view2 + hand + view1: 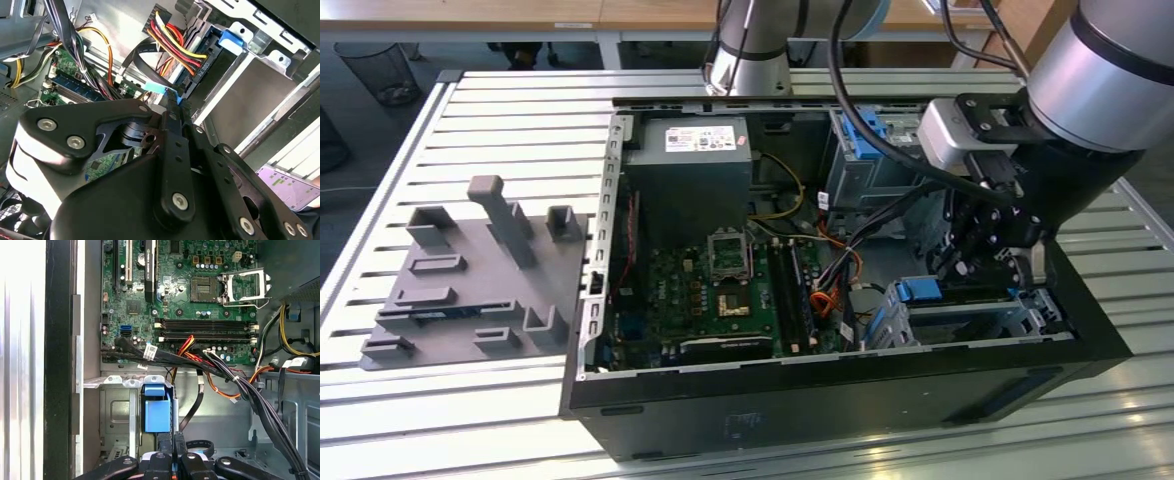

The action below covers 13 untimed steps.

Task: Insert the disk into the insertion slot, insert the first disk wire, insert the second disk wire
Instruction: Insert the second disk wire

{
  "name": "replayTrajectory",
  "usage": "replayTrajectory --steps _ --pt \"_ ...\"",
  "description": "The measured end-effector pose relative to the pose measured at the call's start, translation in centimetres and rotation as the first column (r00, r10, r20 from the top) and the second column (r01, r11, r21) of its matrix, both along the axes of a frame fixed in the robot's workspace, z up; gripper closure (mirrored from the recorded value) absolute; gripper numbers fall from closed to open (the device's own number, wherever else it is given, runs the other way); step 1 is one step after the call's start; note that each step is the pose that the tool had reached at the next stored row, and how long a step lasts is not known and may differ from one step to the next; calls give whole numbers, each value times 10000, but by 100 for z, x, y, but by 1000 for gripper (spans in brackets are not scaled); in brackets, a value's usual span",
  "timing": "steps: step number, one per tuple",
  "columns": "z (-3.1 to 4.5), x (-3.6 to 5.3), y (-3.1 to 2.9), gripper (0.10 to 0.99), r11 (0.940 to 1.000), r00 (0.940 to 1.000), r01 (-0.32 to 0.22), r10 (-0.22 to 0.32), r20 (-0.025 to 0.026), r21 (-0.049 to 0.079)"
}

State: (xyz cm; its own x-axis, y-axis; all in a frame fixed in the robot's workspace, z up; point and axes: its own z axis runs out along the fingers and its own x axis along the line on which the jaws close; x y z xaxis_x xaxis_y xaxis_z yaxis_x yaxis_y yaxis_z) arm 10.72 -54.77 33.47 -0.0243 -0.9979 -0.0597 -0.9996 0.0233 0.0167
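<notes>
**A:** Where's the disk?

**B:** I can't tell for sure. In the second wrist view a flat grey face lies inside the slot (280,59), and that may be it. The slot is in the front corner of the case (854,405), on the exterior view's right.

**A:** And the pincer?

**B:** The gripper (176,101) is down inside the case, just beside that slot. Its fingers are drawn together on the end of a black wire (142,60). A bit of blue shows between the tips.

**A:** Where does the wire run?

**B:** In the first wrist view it rises from the fingertips and joins the other cables along the edge of the board (200,305). In the second wrist view it makes a loop beside a red and yellow bundle (175,42), which ends in a black plug close to the slot's frame.

**A:** What's the blue thing close to the fingers?

**B:** A blue tab (157,412), standing between two metal rails just beside the fingertips. In the exterior view it sits at the slot's inner end, towards the board.

**A:** The rest of the case?

**B:** It lies open. The board fills the middle and a grey power box (687,180) sits in the far corner.

**A:** Around it?

**B:** The case rests on a slatted table (507,425). A grey fixture (467,280) with upright posts lies on the table near the case, on the exterior view's left.
</notes>
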Motion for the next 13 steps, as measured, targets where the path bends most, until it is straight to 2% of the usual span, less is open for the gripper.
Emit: replayTrajectory --steps 13 --pt "-16 35 -23 941 10000 10000 -47 47 0 -1"
